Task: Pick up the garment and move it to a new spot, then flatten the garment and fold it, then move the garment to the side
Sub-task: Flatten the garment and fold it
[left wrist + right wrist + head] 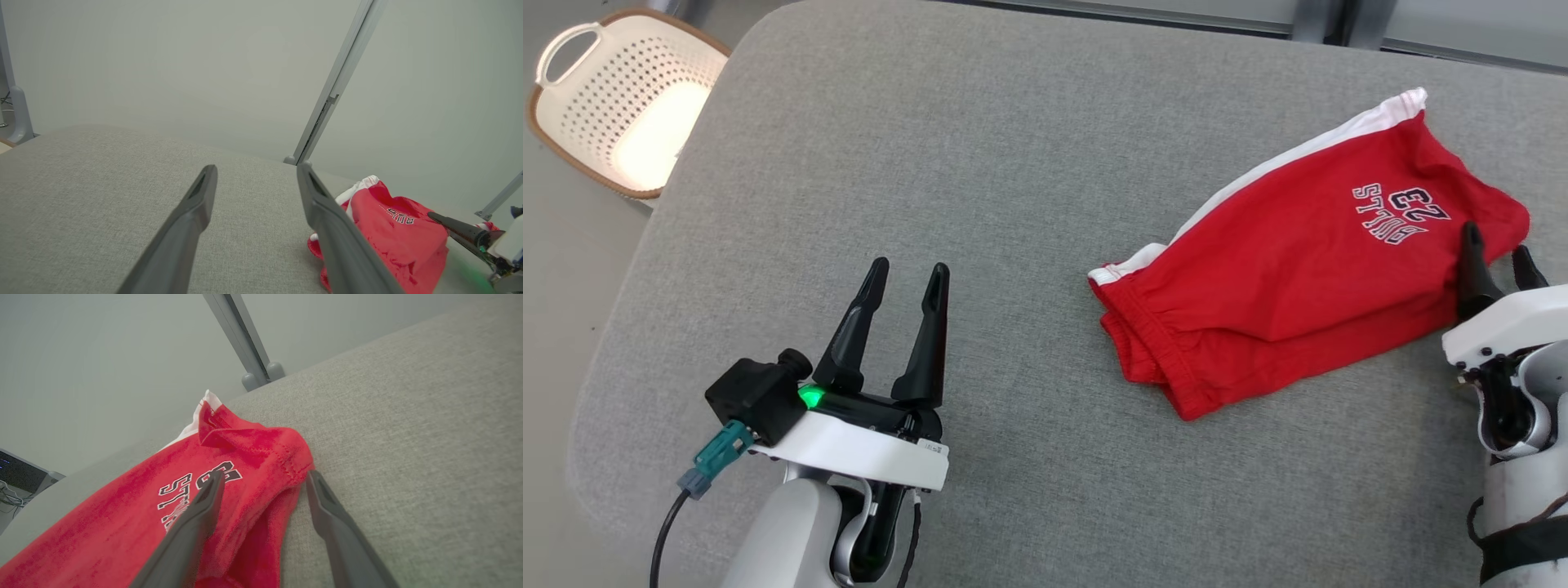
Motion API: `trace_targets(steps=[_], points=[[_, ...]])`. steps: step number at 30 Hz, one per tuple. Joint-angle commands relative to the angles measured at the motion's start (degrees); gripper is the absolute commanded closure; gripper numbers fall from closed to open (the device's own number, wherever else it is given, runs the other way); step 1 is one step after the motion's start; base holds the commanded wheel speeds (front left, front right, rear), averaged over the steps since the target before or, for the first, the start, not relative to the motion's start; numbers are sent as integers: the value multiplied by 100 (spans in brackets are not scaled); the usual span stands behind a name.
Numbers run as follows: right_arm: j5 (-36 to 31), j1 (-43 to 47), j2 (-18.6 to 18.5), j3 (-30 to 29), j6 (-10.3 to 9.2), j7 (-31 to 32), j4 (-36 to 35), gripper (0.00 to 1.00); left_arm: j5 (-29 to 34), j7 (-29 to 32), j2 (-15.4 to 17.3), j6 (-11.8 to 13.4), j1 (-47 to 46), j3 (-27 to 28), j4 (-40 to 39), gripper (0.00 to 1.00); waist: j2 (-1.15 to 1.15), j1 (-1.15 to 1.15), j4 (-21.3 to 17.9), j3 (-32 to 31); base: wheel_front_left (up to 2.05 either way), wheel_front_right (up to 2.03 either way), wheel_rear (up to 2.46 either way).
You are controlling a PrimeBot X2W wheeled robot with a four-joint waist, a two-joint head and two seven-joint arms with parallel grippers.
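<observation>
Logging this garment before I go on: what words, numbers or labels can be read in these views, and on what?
"23": printed on the red shorts, upside down in the head view.
"BULLS": beside the number on the shorts, also upside down; small, so a likely reading.
Sticker on the left claw's wrist plate: too small to read.

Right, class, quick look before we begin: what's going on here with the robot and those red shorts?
A two-armed robot is working on red shorts lying on a grey pad, apparently folded over. Its right gripper is open and straddles a corner of the leg hem, one finger over the cloth and one beside it, not clamped. The left gripper is open over bare pad, apart from the shorts. A white basket sits off the pad's far left corner.
</observation>
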Motion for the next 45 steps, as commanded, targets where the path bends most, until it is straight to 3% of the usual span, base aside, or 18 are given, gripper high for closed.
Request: trace_targets(steps=[1,7,18,26,27,28,29,36,45], points=[[-185,-143,-8,-260,-3,174,144,0,-67,-9,16,-5,-87,-8,4,0,0,0,186,147,0,0,0],[-493,-461,26,-973,-3,678,658,0,-152,-9,14,-4,-152,-81,31,0,0,0,353,193,0,0,0],[-578,-928,86,-852,-1,1030,1319,0,-270,-9,16,-5,-266,-187,-11,0,0,0,530,249,0,0,0],[-1031,-1370,66,-1271,-3,1034,1607,0,-296,-8,15,-4,-255,-178,15,0,0,0,596,338,0,0,0],[-1087,-1413,64,-1275,-2,1004,1632,20,-296,-9,15,-4,-259,-181,23,0,0,0,593,342,0,0,0],[-1126,-1459,65,-1279,-2,973,1658,70,-292,-9,16,-5,-264,-179,32,0,0,0,587,343,0,0,0],[-1126,-1508,63,-1288,-2,899,1673,100,-287,-9,15,-4,-268,-173,43,0,0,0,579,336,0,0,0],[-941,-1519,18,-1276,-3,359,1771,100,-198,-9,16,-4,-216,-166,104,0,0,0,374,131,0,0,0],[-62,-931,6,-1197,-2,-270,1383,100,-10,-9,16,-4,-18,-45,149,0,0,0,-45,-331,0,0,0]])
